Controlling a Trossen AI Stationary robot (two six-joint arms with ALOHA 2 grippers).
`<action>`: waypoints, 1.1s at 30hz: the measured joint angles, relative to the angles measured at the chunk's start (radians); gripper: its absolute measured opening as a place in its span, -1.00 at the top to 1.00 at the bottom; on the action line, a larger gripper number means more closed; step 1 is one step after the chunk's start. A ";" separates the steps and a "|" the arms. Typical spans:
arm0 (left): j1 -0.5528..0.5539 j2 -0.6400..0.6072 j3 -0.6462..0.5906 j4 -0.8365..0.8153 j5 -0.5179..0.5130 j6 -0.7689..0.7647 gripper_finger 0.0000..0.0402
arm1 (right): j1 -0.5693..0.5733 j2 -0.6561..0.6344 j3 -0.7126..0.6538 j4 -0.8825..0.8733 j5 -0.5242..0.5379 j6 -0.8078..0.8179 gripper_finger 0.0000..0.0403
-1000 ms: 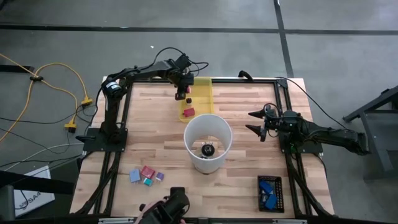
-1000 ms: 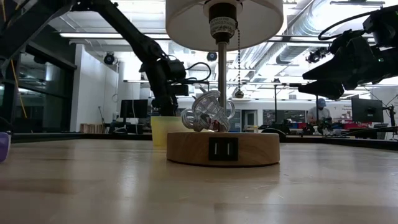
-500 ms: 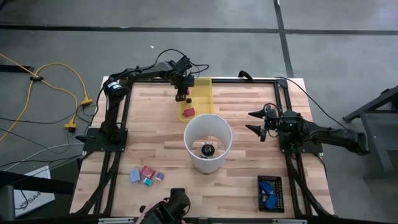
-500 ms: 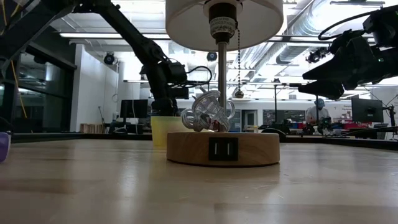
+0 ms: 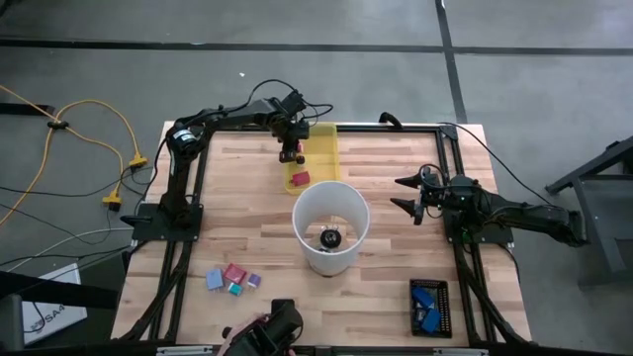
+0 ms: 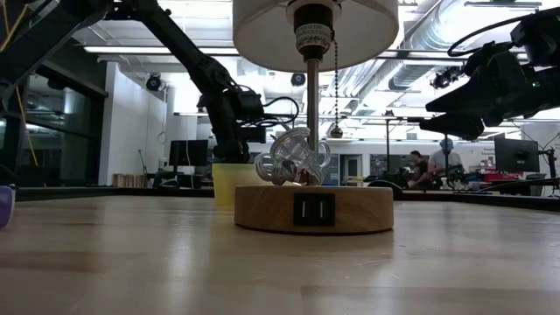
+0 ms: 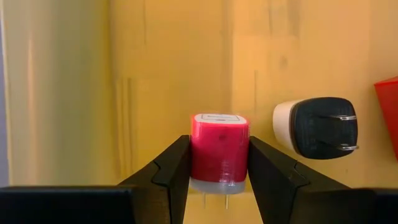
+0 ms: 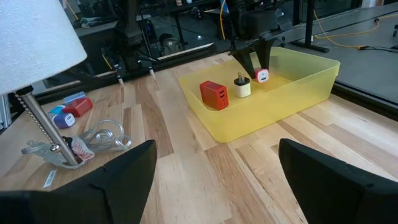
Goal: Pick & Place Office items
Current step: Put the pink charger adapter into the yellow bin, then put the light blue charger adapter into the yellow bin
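Left wrist view: left gripper (image 7: 219, 168) is clamped on a pink charger (image 7: 219, 151), prongs pointing down, over the yellow tray (image 5: 318, 146) at the table's far edge. 1 white-and-black charger (image 7: 316, 127) and 1 red charger (image 8: 214, 94) lie in the tray. Right gripper (image 5: 407, 194) hovers right of the lamp (image 5: 330, 225), jaws wide apart, holding nothing. 4 small chargers (image 5: 233, 279) sit near-left; 2 blue ones (image 5: 428, 305) near-right.

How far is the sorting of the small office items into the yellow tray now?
Done: a red block and a cream plug lie in the yellow tray. In hand: the left gripper holds a pink charger over the tray. Left: a cluster of small pieces and the blue items. The right gripper waits open.
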 joint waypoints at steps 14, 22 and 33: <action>0.000 0.000 0.000 0.003 0.000 0.000 0.21 | 0.000 0.000 0.000 0.000 0.000 0.000 -0.61; 0.000 0.000 0.000 0.011 0.000 0.000 0.08 | 0.000 0.000 0.000 0.000 0.000 0.000 -0.61; 0.000 -0.030 0.001 0.012 0.002 0.004 0.08 | 0.000 0.000 0.000 0.000 0.000 0.000 -0.61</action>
